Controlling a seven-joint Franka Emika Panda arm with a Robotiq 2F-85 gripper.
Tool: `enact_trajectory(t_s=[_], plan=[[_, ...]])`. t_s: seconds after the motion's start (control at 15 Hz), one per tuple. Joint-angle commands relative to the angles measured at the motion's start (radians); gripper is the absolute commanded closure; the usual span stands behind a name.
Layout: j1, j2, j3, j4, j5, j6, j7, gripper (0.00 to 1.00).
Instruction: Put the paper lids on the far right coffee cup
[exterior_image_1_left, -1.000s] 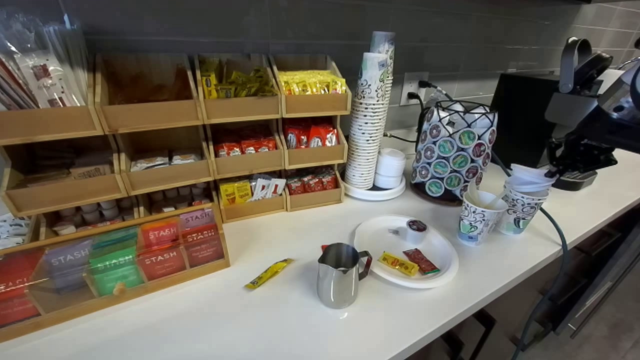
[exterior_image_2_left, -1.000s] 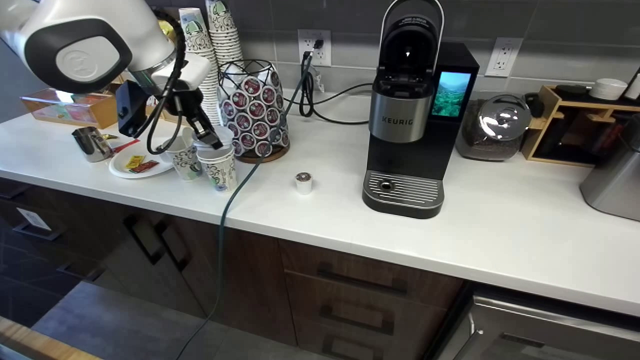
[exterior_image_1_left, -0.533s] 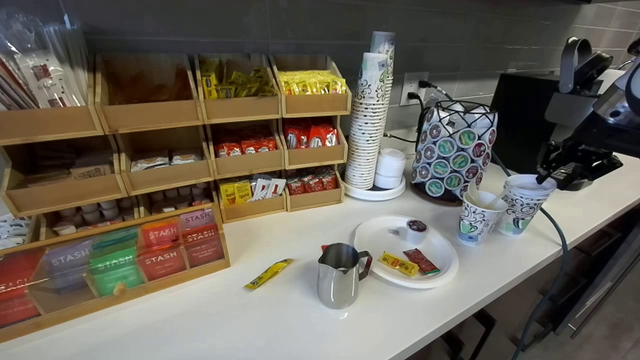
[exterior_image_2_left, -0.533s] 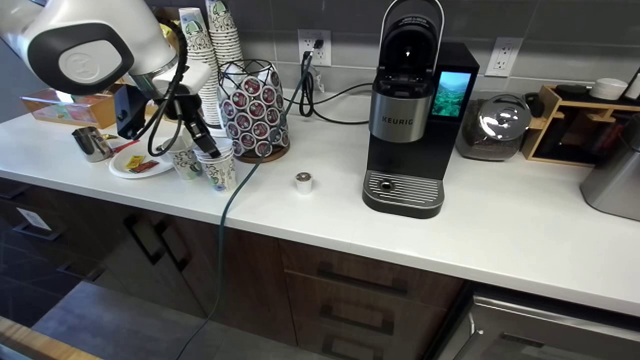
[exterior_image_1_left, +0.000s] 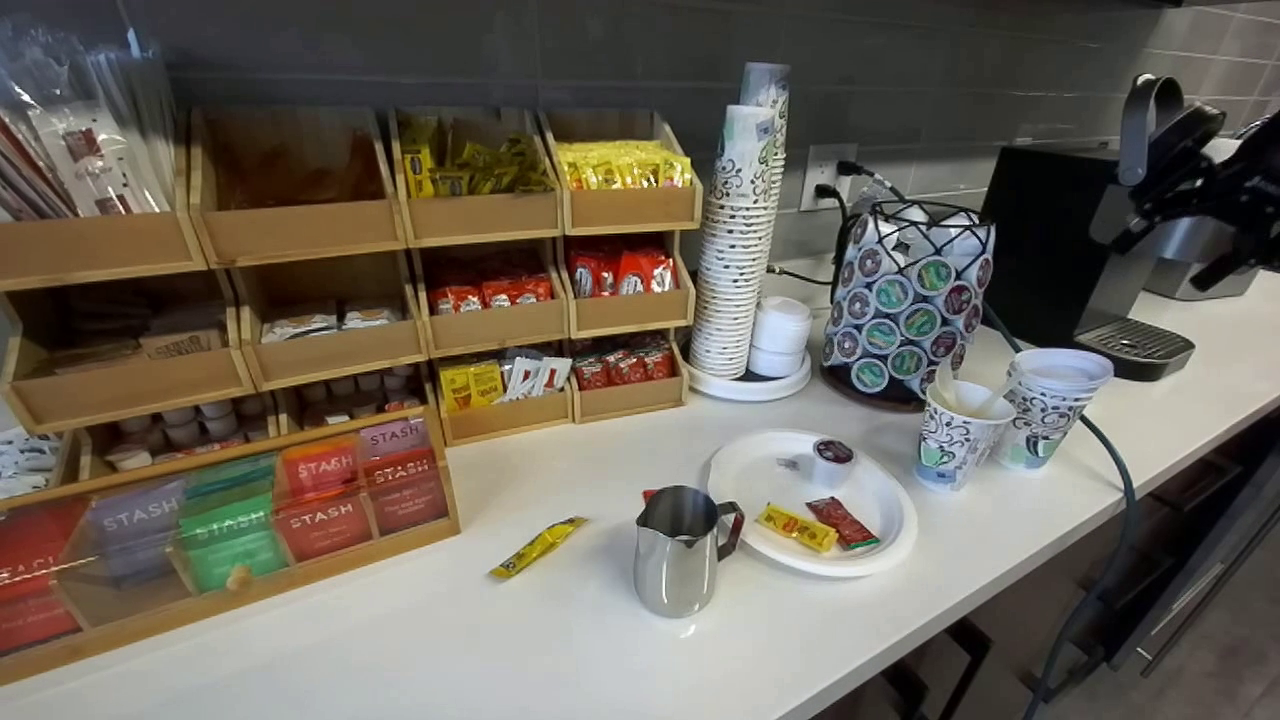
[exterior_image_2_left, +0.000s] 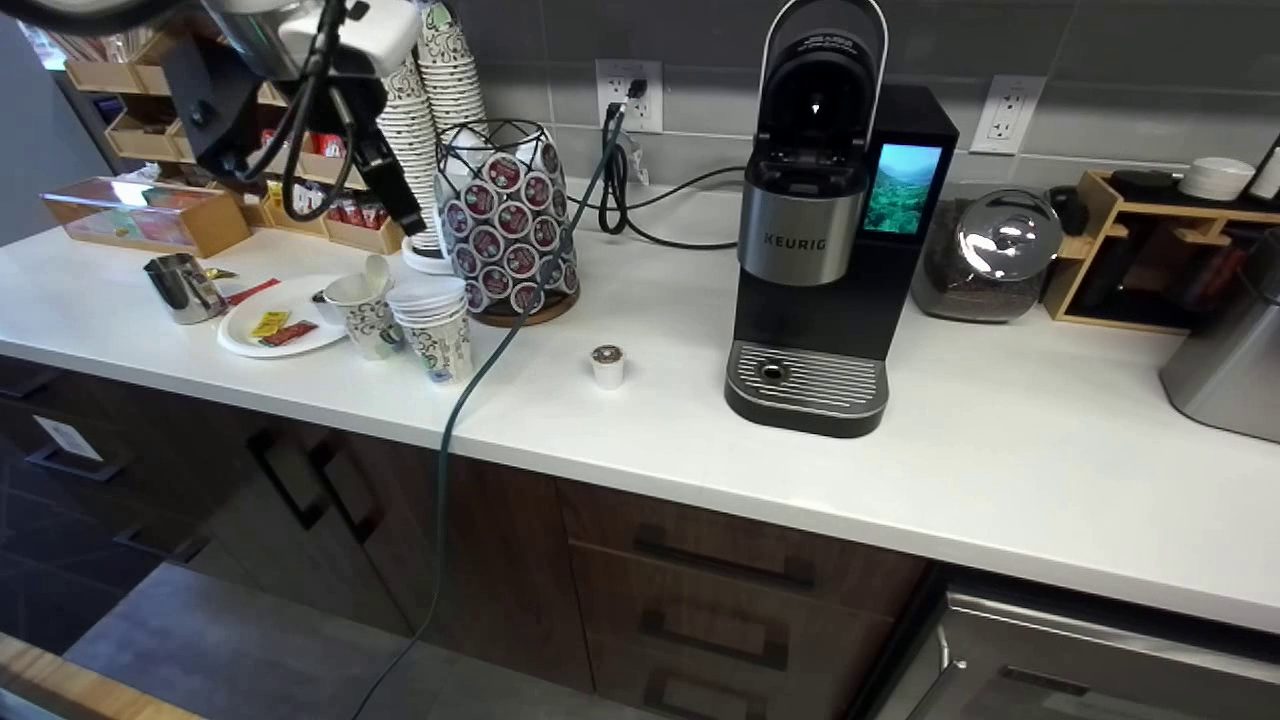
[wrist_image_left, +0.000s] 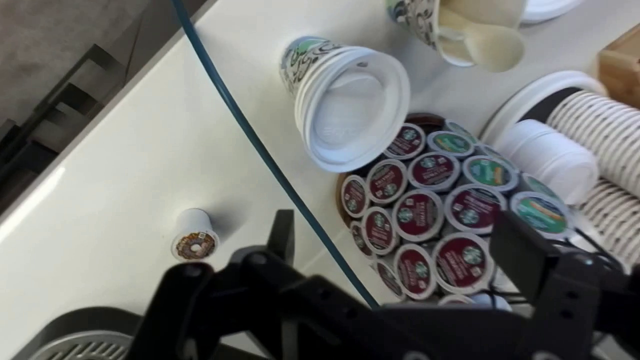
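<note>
The white paper lids (wrist_image_left: 352, 112) rest in a small stack on top of the far right coffee cup (wrist_image_left: 302, 57), a patterned paper cup standing upright on the counter. In both exterior views the lids (exterior_image_1_left: 1062, 368) (exterior_image_2_left: 427, 293) cover the mouth of that cup (exterior_image_1_left: 1035, 430) (exterior_image_2_left: 442, 348). My gripper (wrist_image_left: 397, 237) is raised above and clear of the cup, its jaws spread wide with nothing between them. In the wrist view the coffee pod rack shows below the gap. An exterior view shows one dark finger (exterior_image_2_left: 395, 195) hanging higher than the lids.
A cup with pale spoons (exterior_image_1_left: 962, 430) stands close beside the lidded cup. The wire pod rack (exterior_image_1_left: 910, 310) and tall cup stacks (exterior_image_1_left: 735, 270) rise behind. A cable (wrist_image_left: 245, 125) crosses the counter. Also there: a coffee machine (exterior_image_2_left: 810, 230), a loose pod (exterior_image_2_left: 607, 368), a plate (exterior_image_1_left: 740, 470).
A second ago my gripper held the lids above the cup; half a second ago they sat lower on it, fingers at their edge. Now it has opened and risen away; the lids stay put.
</note>
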Motion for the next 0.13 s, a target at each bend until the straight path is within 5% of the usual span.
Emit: enact_trajectory(t_s=[0.0, 0.07], plan=[[0.029, -0.157, -0.120, -0.017, 0.114, -0.169, -0.193, 0.00], [0.014, -0.093, -0.073, 0.004, 0.055, -0.107, -0.116, 0.00]])
